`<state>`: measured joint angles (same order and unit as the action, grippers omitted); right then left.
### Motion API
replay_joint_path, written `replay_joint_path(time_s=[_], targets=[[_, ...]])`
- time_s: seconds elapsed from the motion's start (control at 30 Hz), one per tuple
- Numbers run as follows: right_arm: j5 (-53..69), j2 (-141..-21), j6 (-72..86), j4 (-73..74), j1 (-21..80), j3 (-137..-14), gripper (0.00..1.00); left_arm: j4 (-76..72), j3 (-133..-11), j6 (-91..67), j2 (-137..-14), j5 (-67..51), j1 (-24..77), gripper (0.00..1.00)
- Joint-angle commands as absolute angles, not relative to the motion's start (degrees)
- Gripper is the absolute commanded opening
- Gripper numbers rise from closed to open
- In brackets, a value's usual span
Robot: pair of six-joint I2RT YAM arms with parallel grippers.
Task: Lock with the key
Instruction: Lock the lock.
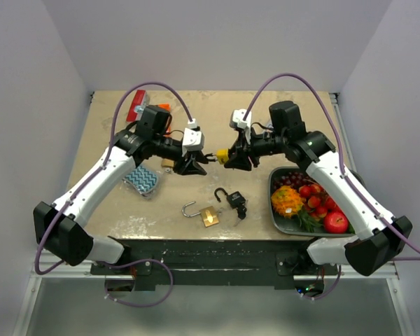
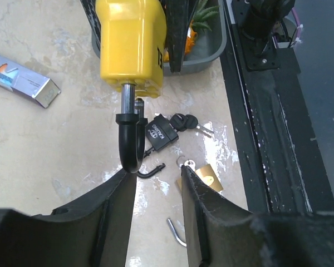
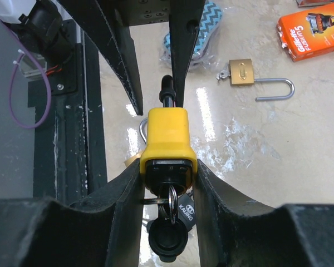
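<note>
My right gripper [image 1: 232,157] [image 3: 168,167] is shut on the body of a yellow padlock [image 1: 222,155] [image 3: 166,139] and holds it above the table. A key on a ring with a black head [image 3: 168,239] sits in its keyhole. The padlock's black shackle [image 2: 128,139] [image 3: 167,89] stands raised out of the body, open. My left gripper [image 1: 199,164] [image 2: 158,178] is open, and the shackle's bend lies at the tip of one finger [image 2: 114,197], between the jaws.
On the table below lie a black padlock with keys [image 1: 232,199] [image 2: 161,133] and an open brass padlock [image 1: 208,215] [image 2: 211,178]. Another brass padlock [image 3: 242,73], an orange razor pack [image 3: 312,33] and a blue zigzag sponge [image 1: 141,180] lie left. A grey fruit tray [image 1: 274,183] stands right.
</note>
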<state>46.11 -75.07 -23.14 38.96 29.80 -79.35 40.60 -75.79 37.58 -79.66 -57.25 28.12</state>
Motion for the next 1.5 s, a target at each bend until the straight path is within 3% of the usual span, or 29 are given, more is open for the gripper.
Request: replay_joint_path(time_s=[0.0,0.43,0.7,0.8,1.47], targets=[[49.3,-72.9,-22.5,35.2,29.5,-79.9,0.00,36.7,-74.2,37.5,-77.0,-59.0,27.9,0.40],[50.9,-74.0,-24.9,38.3,29.5,-80.7,0.00,30.4,-74.7,34.1,-75.1,-55.5,29.0,0.36],[50.9,-74.0,-24.3,37.0,29.6,-80.3,0.00,30.3,-75.5,32.3,-75.7,-56.9,30.2,0.15],[50.4,-74.3,-24.8,36.7,29.8,-79.9,0.00,30.1,-76.2,31.1,-76.2,-57.5,30.9,0.00],[49.9,-77.5,-25.0,30.8,36.2,-77.5,0.00,13.4,-77.1,14.9,-78.0,-62.5,36.0,0.00]])
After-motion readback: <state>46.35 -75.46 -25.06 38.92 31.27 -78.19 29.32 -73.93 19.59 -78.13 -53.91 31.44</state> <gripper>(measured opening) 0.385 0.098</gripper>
